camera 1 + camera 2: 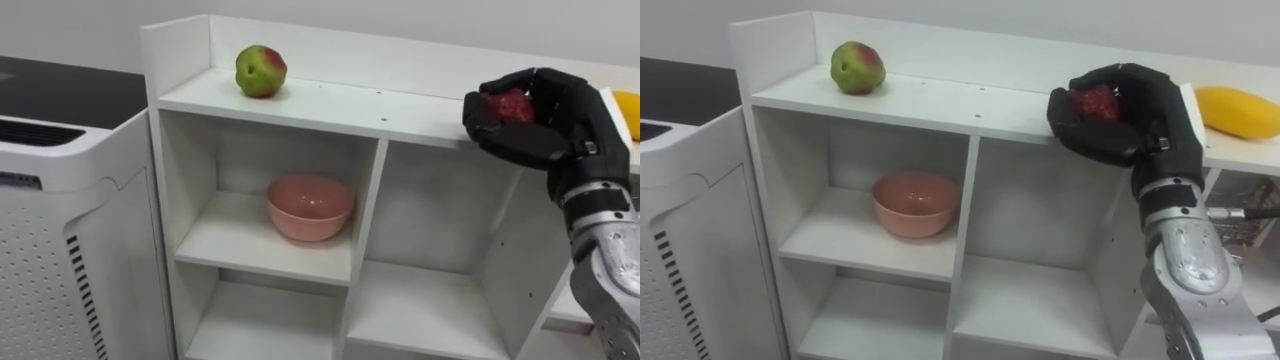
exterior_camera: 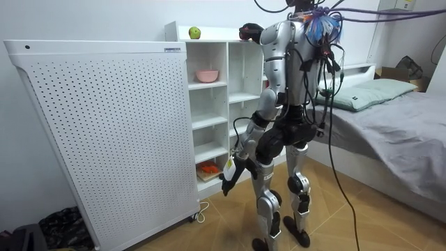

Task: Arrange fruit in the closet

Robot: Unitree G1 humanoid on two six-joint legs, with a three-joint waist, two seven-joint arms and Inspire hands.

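And here's the right hand [image 1: 565,120] up at the top shelf of the white closet [image 1: 330,105], fingers curled tight round a small red fruit [image 1: 510,105], which sits cupped in the palm just above the shelf's front edge and hasn't been set down yet. By the look of it this is a light little thing with a bumpy skin that should give the fingers some bite. Whether it is soft or hard I can't tell, so a gentle wrap round its middle, as now, seems the safe hold. It looks round enough to roll once released, so I'd say it wants placing well back from the edge. Further along the same shelf, to the robot's left, sits a green-and-red apple [image 1: 260,71], smooth and heavier-looking, and off to the right lies a yellow fruit [image 1: 1237,111]. A pink bowl [image 1: 310,207] rests in the upper-left compartment below. The left hand [image 2: 226,183] hangs low by the thigh in the room view — too small there to tell its state. As for writing, nothing legible on the fruit or the closet.
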